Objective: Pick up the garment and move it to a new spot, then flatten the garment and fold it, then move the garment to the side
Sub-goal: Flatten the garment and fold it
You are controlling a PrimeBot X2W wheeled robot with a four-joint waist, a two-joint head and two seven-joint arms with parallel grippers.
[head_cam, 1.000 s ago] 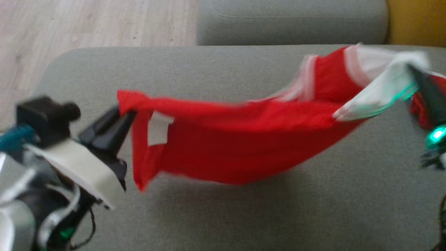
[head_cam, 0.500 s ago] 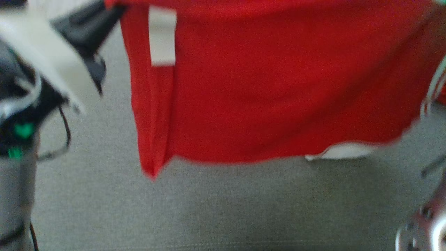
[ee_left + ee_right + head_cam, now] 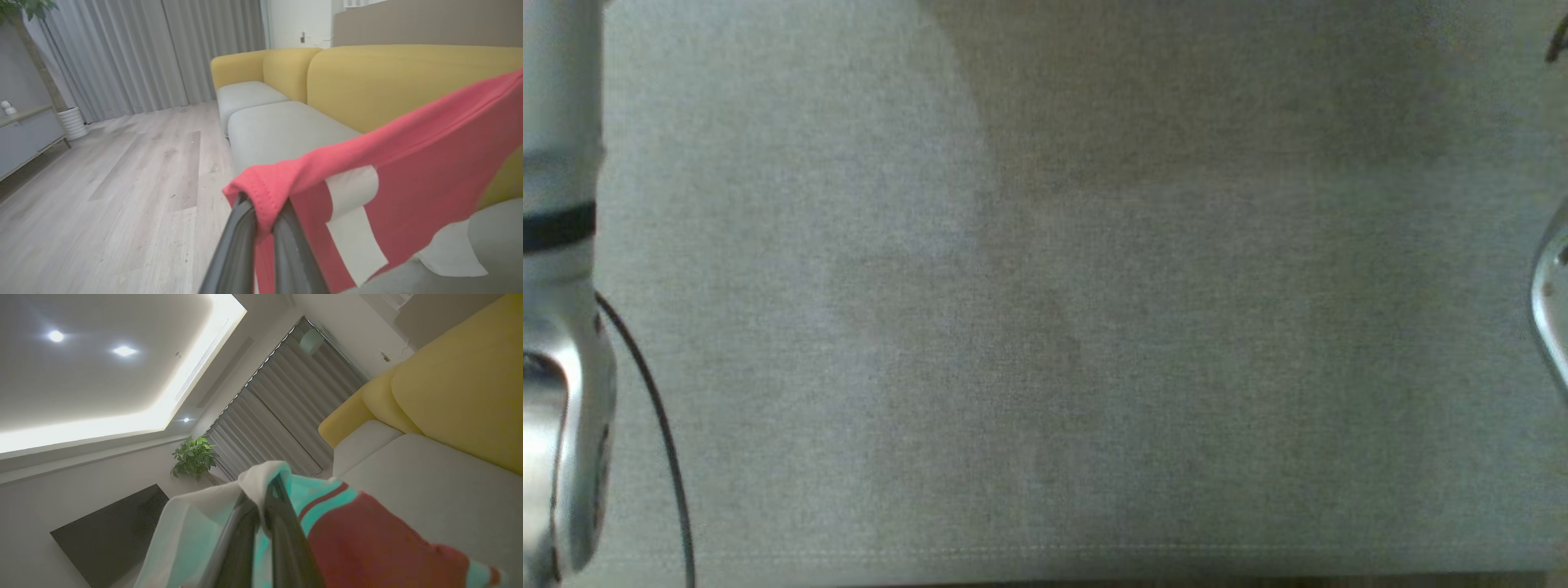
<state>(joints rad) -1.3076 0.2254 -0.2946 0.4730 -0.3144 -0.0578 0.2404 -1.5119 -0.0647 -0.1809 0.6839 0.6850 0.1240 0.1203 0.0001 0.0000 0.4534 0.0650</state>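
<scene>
Right gripper [image 3: 263,500] clamped on garment [image 3: 367,547]
Both dark fingers pinch the white edge (tinted green), red cloth draping rightward above the grey sofa seat [image 3: 429,486]; yellow backrest [image 3: 461,384], curtains [image 3: 286,408] and plant [image 3: 194,457] beyond.

Red garment [image 3: 408,163] with white patches hangs stretched aloft, its red hem corner pinched between the jaws of the left gripper [image 3: 261,206], its white sleeve edge between those of the right gripper [image 3: 261,494].

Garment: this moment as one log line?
garment: held above sofa | left gripper: shut on red edge | right gripper: shut on white edge
</scene>
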